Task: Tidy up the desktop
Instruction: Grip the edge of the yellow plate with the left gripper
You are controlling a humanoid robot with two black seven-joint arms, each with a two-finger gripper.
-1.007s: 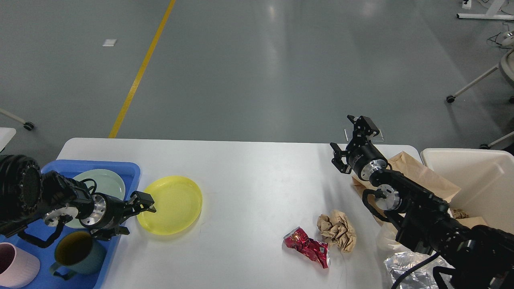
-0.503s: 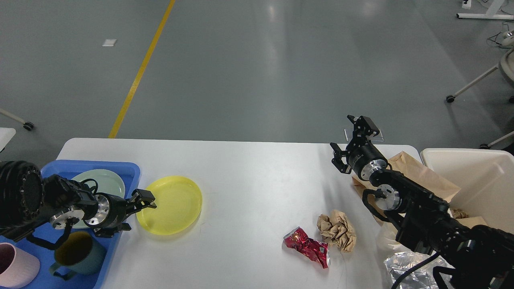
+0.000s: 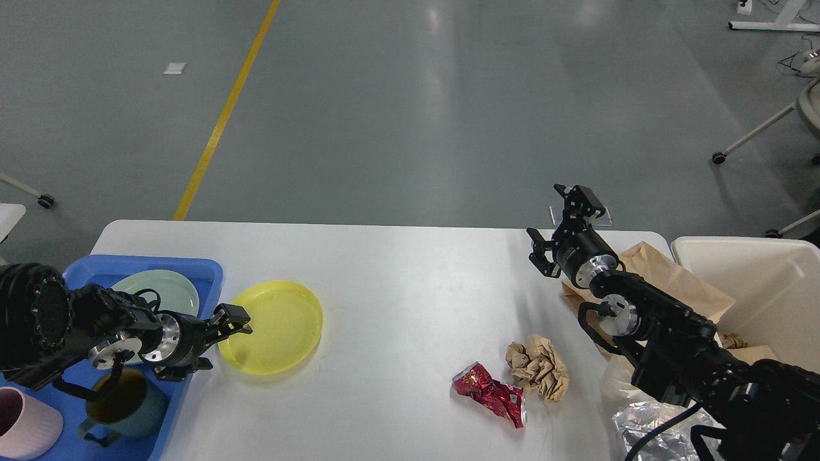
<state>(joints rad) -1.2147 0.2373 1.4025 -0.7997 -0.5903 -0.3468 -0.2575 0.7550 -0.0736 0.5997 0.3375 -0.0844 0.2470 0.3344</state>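
The white desktop carries a yellow plate at its left, just right of a blue tray. My left gripper is at the plate's left rim, jaws apart, one finger over the plate and one outside the rim; I cannot tell whether they touch it. A crushed red wrapper and a crumpled brown paper ball lie at the front right. My right gripper is open and empty, raised over the table's far right.
The tray holds a pale green plate, a teal mug and a pink mug. A cream bin stands at the right edge, with a brown paper bag and crinkled foil beside it.
My left arm has sunk slightly lower, its gripper staying at the yellow plate's left rim. The plate and the right arm have not moved.
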